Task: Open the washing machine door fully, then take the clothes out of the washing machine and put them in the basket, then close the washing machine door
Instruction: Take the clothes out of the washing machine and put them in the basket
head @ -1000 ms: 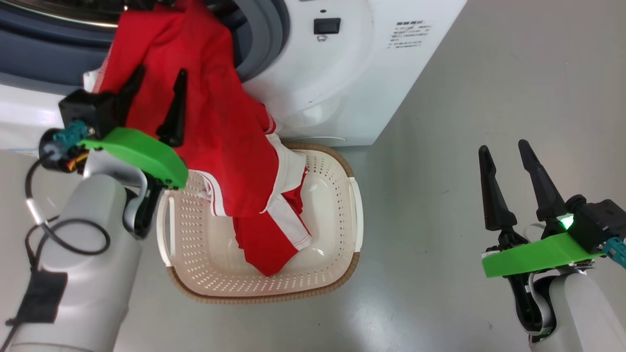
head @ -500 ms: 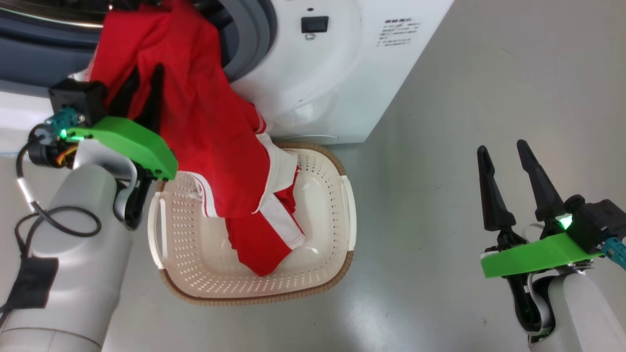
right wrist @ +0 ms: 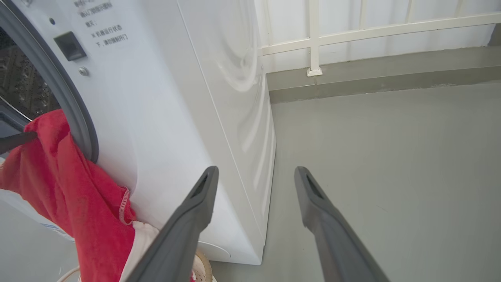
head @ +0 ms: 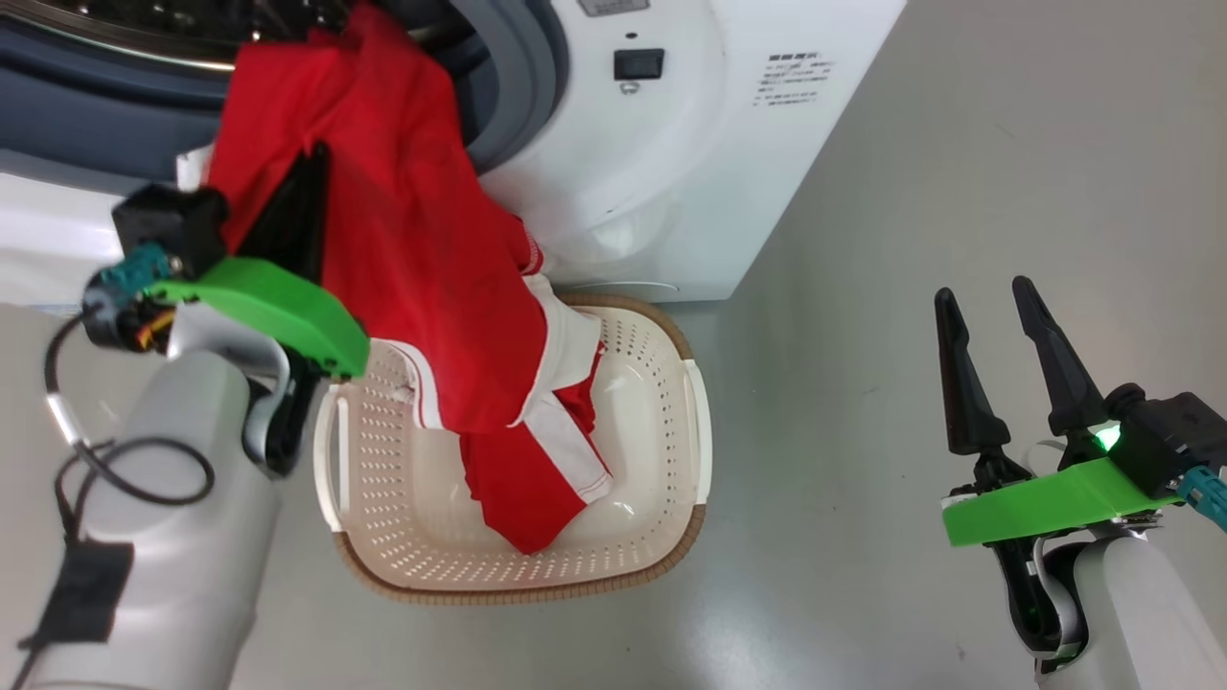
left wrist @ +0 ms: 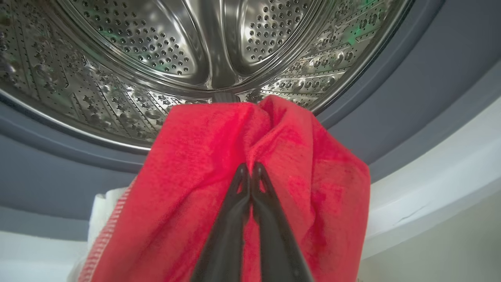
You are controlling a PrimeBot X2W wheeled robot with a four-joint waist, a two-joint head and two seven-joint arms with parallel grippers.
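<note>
The left gripper point(left wrist: 250, 169) has its 2 fingers pinched together on the clothes point(head: 431, 268), red with white stripes. The clothes hang from the drum point(left wrist: 164, 51) of the washing machine point(head: 671, 192) down into the basket point(head: 518, 586) at the machine's 6 o'clock. The right gripper point(head: 984, 287), fingers apart, hovers over the floor point(head: 844, 431) at the basket's 3 o'clock. The printed label point(head: 794, 77) on the machine front is too small to read.
</note>
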